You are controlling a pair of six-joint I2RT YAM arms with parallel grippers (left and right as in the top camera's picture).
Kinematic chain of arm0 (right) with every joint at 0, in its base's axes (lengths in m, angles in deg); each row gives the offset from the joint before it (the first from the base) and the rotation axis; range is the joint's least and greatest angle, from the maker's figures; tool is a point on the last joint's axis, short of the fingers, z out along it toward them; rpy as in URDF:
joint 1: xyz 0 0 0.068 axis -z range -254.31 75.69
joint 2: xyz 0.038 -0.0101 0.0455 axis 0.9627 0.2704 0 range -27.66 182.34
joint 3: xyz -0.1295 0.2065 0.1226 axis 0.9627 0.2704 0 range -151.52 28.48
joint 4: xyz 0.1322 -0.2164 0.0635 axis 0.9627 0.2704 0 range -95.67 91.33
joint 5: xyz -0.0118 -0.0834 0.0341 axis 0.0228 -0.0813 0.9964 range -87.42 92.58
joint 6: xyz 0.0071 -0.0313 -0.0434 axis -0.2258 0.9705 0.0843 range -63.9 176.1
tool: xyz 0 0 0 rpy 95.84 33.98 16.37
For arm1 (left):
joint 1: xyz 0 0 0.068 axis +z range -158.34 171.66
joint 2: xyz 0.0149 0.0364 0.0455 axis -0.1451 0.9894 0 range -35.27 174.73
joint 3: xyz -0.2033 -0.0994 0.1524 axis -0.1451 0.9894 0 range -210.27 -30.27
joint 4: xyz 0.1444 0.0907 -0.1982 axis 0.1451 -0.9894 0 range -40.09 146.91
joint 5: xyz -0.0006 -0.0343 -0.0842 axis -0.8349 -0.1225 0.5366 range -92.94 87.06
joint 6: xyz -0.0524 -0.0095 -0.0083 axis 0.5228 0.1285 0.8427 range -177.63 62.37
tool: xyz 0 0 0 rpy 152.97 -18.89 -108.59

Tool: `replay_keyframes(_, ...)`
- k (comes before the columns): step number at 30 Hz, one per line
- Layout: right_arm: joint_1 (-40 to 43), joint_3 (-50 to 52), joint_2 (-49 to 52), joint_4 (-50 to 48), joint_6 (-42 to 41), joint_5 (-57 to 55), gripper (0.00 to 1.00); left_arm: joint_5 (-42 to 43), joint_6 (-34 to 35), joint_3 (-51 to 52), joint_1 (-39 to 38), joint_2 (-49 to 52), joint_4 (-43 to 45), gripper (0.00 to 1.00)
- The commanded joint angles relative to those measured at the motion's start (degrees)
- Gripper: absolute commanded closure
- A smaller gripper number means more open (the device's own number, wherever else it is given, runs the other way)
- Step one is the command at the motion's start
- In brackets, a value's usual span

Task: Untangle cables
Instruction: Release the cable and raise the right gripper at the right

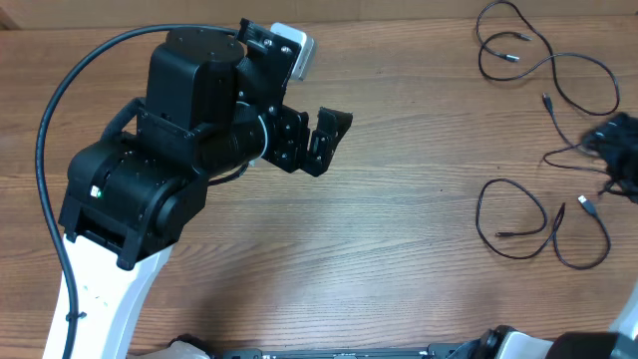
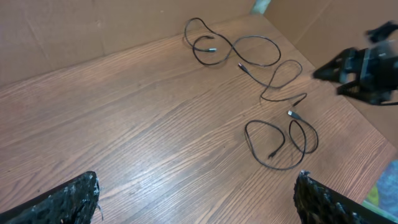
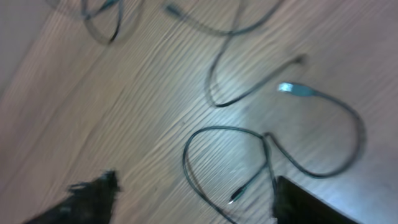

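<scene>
the cables (image 1: 543, 70) are lying on the right side of the wooden table (image 1: 399, 249), thin black cords that are bending into loose loops and curls, each one ending in a small plug. one strand is snaking in a figure-eight near the far edge, and another (image 1: 510, 221) is forming two rounded loops closer in, with a silvery plug (image 3: 295, 89) showing at one end. the table top is showing a warm brown grain running in long streaks. the left gripper (image 1: 314, 140) is hovering over the bare left part of the table, well apart from the cords, with its two rough black fingers (image 2: 68, 199) spread wide and nothing between them. a white block (image 1: 297, 45) is sitting on its wrist and a small green light (image 1: 97, 191) is glowing on the matte black arm housing. the right gripper (image 3: 199, 199) is hanging high above the right edge of the table, blurred, its fingers standing apart and gripping nothing.
</scene>
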Motion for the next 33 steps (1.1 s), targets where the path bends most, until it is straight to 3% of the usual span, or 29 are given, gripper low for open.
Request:
replay_keyframes(1, -3.8, 3.9, 3.1, 0.2, 2.9, 4.2, 0.05, -0.3, -0.8, 0.2, 0.0, -0.4, 0.2, 0.0)
replay_keyframes(5, -8.5, 8.0, 6.1, -1.2, 3.0, 4.6, 0.0, -0.3, -0.8, 0.2, 0.0, -0.4, 0.2, 0.0)
replay_keyframes(15, -22.1, 19.2, 7.5, -14.3, 1.5, 4.8, 0.0, -0.3, -0.8, 0.2, 0.0, -0.4, 0.2, 0.0)
replay_keyframes(33, -25.3, 39.3, 7.5, -32.1, -0.6, 4.8, 0.0, -0.3, -0.8, 0.2, 0.0, -0.4, 0.2, 0.0)
